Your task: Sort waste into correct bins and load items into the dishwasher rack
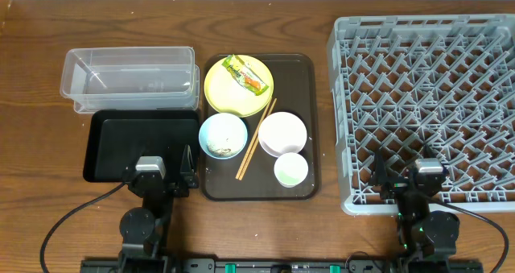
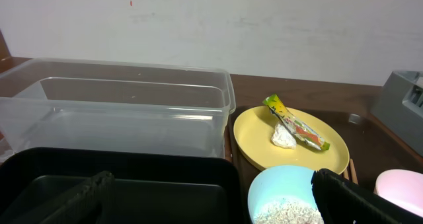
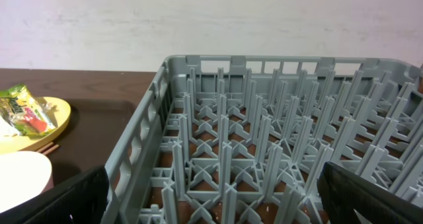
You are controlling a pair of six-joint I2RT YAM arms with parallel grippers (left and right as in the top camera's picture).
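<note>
The yellow plate (image 1: 238, 86) holds the green-and-orange wrapper (image 1: 245, 74) and a white scrap (image 2: 284, 137). The light blue bowl (image 1: 223, 135) holds rice scraps (image 2: 287, 212). The white bowl (image 1: 282, 133), pale cup (image 1: 290, 170) and chopsticks (image 1: 256, 139) lie beside them. The clear tub (image 1: 129, 78) and black tray (image 1: 141, 144) are on the left, the grey rack (image 1: 426, 96) on the right. My left gripper (image 1: 153, 172) is open and empty over the black tray's near edge (image 2: 218, 204). My right gripper (image 1: 414, 176) is open and empty over the rack's near edge (image 3: 215, 191).
The dishes all sit on a dark brown serving tray (image 1: 306, 72) between the bins and the rack. Bare wooden table (image 1: 40, 112) lies left of the bins. Both arm bases stand at the table's front edge.
</note>
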